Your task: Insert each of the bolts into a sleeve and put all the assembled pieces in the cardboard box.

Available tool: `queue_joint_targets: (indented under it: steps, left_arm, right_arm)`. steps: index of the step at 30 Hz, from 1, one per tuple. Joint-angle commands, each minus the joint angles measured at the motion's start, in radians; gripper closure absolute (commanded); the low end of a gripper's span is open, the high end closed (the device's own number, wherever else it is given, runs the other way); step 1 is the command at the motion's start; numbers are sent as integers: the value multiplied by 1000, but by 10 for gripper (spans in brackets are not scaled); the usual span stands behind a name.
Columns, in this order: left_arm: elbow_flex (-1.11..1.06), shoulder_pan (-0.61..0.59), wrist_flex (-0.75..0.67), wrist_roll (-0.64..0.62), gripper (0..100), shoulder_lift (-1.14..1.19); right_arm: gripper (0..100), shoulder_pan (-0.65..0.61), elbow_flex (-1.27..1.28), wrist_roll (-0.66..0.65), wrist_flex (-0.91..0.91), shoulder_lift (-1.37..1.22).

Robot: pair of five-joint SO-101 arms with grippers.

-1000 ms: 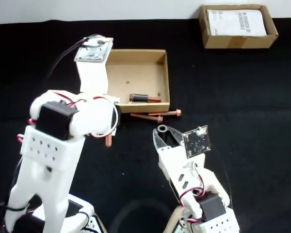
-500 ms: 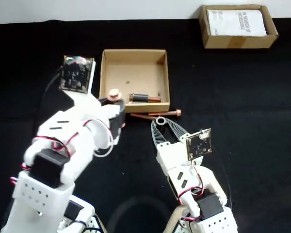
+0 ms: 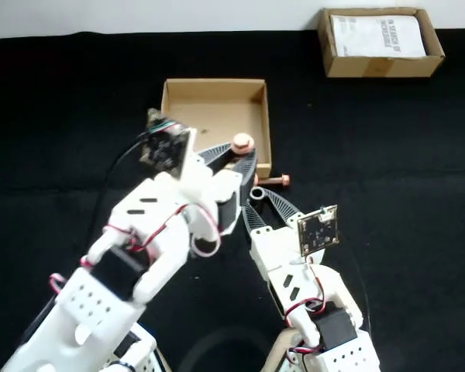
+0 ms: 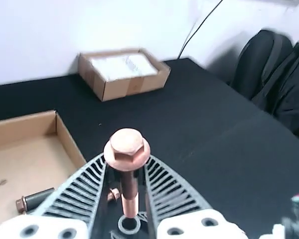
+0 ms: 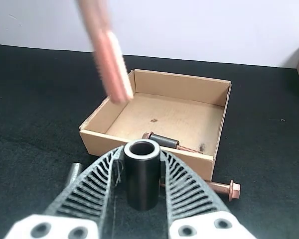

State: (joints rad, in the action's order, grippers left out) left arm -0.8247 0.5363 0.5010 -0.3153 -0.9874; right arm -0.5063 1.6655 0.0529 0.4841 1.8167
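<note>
My left gripper point(image 4: 125, 167) is shut on a copper bolt point(image 4: 127, 149), held upright with its head up. The bolt's tip hangs above and to the left of the open end of a black sleeve point(image 4: 129, 224). My right gripper point(image 5: 142, 157) is shut on that sleeve point(image 5: 142, 174), which stands upright. In the high view the left gripper point(image 3: 236, 157) with the bolt point(image 3: 242, 142) is above and to the left of the right gripper point(image 3: 257, 199) and the sleeve point(image 3: 257, 192), at the cardboard box's point(image 3: 167, 116) front right corner. An assembled piece point(image 5: 162, 140) lies in the box point(image 5: 189, 85).
A loose bolt point(image 3: 277, 180) lies in front of the box, and a spare sleeve point(image 5: 75, 172) lies on the black table beside my right gripper. A second cardboard box point(image 3: 380, 66) holding papers stands at the far right. A dark backpack point(image 4: 281, 74) sits beyond the table.
My left arm swung from the left side of the box to its front right corner, carrying the bolt toward the sleeve. The right gripper edged toward the box.
</note>
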Motion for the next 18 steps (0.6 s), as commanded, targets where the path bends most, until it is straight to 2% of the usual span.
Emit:
queue_joint_targets:
  steps: [1, 18]
  left_arm:
    - [18, 19, -52, 3, 992, 67]
    - [-116, 70, -48, 3, 992, 71]
  right_arm:
    - [992, -7, 1, 9, -22, 13]
    - [992, -5, -10, 3, -22, 13]
